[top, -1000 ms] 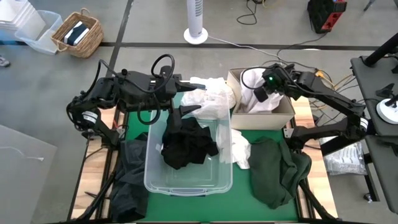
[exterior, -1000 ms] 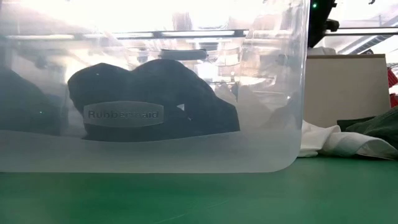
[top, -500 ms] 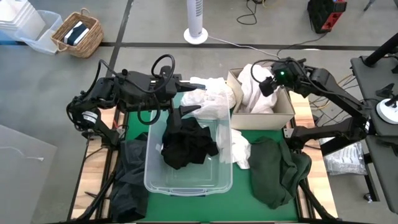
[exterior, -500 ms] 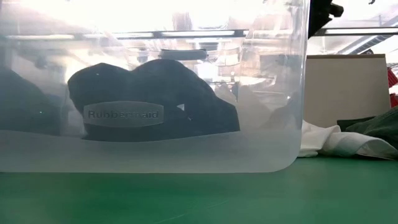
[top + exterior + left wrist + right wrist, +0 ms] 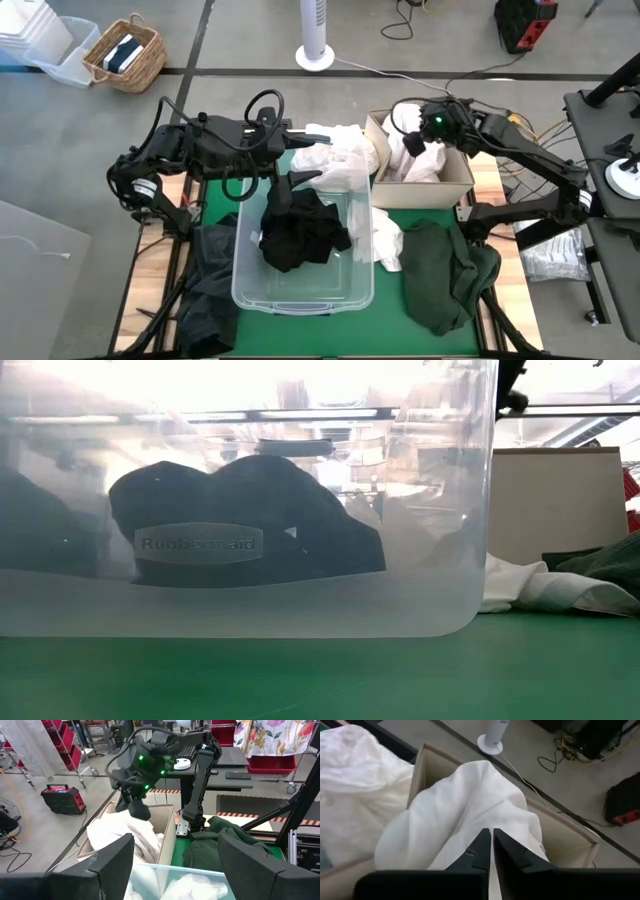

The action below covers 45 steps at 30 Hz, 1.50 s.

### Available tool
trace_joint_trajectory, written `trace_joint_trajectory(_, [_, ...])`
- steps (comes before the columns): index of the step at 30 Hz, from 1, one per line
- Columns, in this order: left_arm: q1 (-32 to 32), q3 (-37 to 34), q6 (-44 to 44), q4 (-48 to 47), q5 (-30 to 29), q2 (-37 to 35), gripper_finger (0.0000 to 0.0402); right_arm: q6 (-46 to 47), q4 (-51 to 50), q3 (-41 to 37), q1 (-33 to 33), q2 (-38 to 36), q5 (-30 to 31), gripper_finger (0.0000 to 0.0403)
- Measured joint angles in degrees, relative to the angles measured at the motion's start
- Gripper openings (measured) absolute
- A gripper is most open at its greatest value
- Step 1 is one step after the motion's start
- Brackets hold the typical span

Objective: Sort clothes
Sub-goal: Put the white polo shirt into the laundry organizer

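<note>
1. Right pincer: above the beige cardboard box at the far right of the green-topped counter; fingers pressed together, nothing between them. Directly below lies a white fabric garment heaped inside the box.
2. Left pincer: over the far end of the clear plastic tub, jaws spread wide, w/ nothing held; in the left wrist view its two dark fingers frame the box and the other arm.
3. Black crumpled garment: inside the tub, approx. centre; seen through the tub wall in the low view.
4. White bunched garment: draped over the tub's far rim, between tub and box.
5. Small white cloth: on the counter, just beside the tub's right wall, touching the dark green garment spread at the near right.
6. Dark grey garment: at the tub's left side, hanging over the counter edge.
</note>
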Motion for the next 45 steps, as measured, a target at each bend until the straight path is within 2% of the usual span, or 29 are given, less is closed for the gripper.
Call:
trace_joint_trajectory(11, [0.0,0.0,0.0,-2.66,0.01,-0.01,0.0263,-0.73,2.42,-2.76,-5.08,9.56,0.5,0.0009])
trace_joint_trajectory(16, [0.0,0.0,0.0,-2.68,0.0,-0.01,0.0263,-0.79,-1.81,-4.87,-5.06,11.17,-1.77,0.0009])
trace_joint_trajectory(23, [0.0,0.0,-0.17,-3.27,0.0,-0.01,0.0263,0.3,-9.08,-9.6,-4.94,7.81,-10.62,0.0009])
trace_joint_trajectory(26, [0.0,0.0,-0.2,-3.27,0.02,-0.01,0.0263,1.69,-12.18,-10.96,-4.91,4.55,-11.01,0.0009])
trace_joint_trajectory(28, [0.0,0.0,-0.18,-3.25,0.0,-0.01,0.0263,2.71,-12.38,-11.3,-4.9,1.6,-8.87,0.0009])
trace_joint_trajectory(31, [-0.02,0.0,0.05,-2.95,0.01,-0.01,0.0263,3.5,-7.76,-11.25,-4.35,-3.24,-4.44,0.0009])
trace_joint_trajectory(37, [-0.04,0.0,0.42,-2.02,0.02,-0.01,0.0263,0.87,5.6,-10.13,-4.27,-9.12,-5.91,0.0009])
trace_joint_trajectory(41, [-0.04,0.0,0.44,-1.97,0.0,-0.01,0.0263,-0.33,12.34,-10.33,-4.29,-8.03,-6.93,0.0009])
trace_joint_trajectory(45, [-0.04,0.0,0.46,-1.85,0.0,-0.01,0.0263,-1.02,15.38,-10.33,-4.3,-3.01,-7.25,0.0009])
